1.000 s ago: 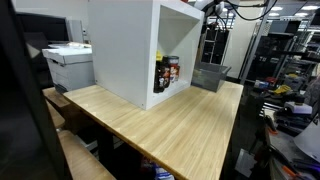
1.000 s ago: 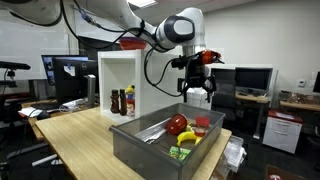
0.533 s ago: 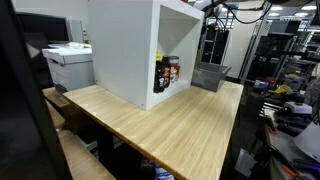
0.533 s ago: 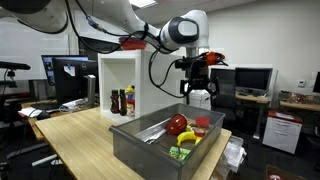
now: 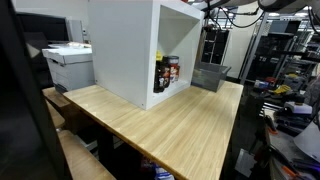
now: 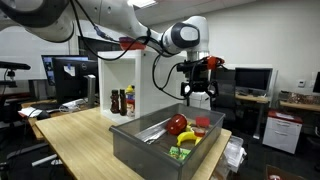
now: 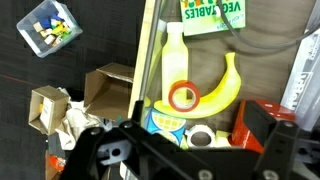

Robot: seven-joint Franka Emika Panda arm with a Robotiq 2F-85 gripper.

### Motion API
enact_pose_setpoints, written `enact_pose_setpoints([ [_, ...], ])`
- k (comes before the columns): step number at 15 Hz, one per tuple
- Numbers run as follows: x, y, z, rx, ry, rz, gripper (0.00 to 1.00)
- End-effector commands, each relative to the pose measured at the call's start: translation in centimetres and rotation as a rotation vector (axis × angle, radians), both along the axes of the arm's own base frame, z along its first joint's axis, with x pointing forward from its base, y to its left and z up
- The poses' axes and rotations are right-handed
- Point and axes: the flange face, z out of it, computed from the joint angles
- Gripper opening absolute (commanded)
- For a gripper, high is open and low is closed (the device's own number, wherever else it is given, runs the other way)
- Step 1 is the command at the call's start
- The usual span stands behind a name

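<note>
We see light wooden table (image 5: 170, 125), lab room. Grey bin (image 6: 140, 150) on table, beside white cabinet (image 6: 118, 80); monitors (image 6: 250, 78) behind bin. Gripper (image 6: 198, 96) above bin, fingers spread, nothing held. Banana (image 7: 218, 88) inside bin, under gripper. Green label (image 7: 212, 14) in bin: we read "VEG", "TABLES".

The gripper (image 6: 198, 97) is black and the bin (image 6: 135, 150) is plain grey. In the bin, the banana (image 7: 222, 85) is bright yellow, the bottle (image 7: 176, 50) is pale yellow with a red ring at one end, the round object (image 6: 177, 124) is red, and the packet (image 7: 212, 14) is green with dark lettering. The bench (image 5: 170, 120) is light wood grain. The cabinet (image 5: 120, 45) is white.
</note>
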Motion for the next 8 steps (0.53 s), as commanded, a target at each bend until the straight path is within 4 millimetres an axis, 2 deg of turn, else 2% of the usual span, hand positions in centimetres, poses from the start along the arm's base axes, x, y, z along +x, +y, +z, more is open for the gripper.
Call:
enact_pose_setpoints([
  [1,0.29,0.53,0.18,0.022,0.037,0.064,1.0],
  [2,0.18,0.27,-0.1,0.007,0.008,0.01,1.0],
  [8,0.24,0.33,-0.27,0.009,0.011,0.014,1.0],
])
